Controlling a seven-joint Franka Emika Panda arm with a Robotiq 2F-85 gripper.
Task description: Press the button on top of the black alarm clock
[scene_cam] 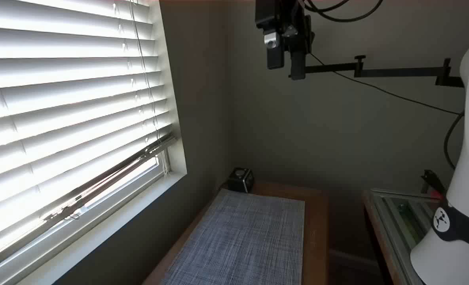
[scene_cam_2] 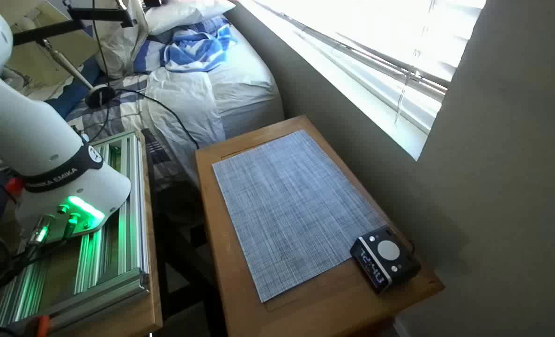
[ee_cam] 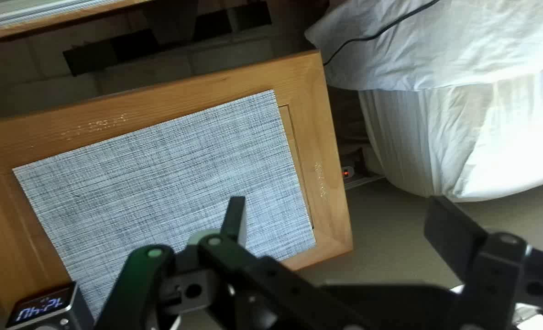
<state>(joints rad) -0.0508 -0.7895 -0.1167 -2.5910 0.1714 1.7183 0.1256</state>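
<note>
While the hand (scene_cam: 287, 67) hangs well above the level of the grey woven mat (scene_cam_2: 291, 201), its fingers (ee_cam: 452, 233) spread wide apart, the black alarm clock (scene_cam_2: 384, 264) stands at one corner of the mat on the wooden bench (scene_cam_2: 314, 306), its display (scene_cam_2: 370, 267) lit, its round button (scene_cam_2: 388, 250) facing up.

In an exterior view, the mat (scene_cam_2: 291, 206) lies on the worktop (scene_cam_2: 305, 309), with the alarm clock (scene_cam_2: 385, 260) at the near right corner of both; whether it overlaps the mat cannot be told. Left of the worktop, across a gap, stands the bench (scene_cam_2: 153, 281) bearing the robot arm (scene_cam_2: 38, 131). The bed (scene_cam_2: 244, 89) is beyond the worktop's far end, the window (scene_cam_2: 380, 51) past its right side. In an exterior view with the window on the left, the alarm clock sits at the mat's far left corner, and the claw (scene_cam: 287, 70) hangs high before the far wall (scene_cam: 376, 158).
</note>
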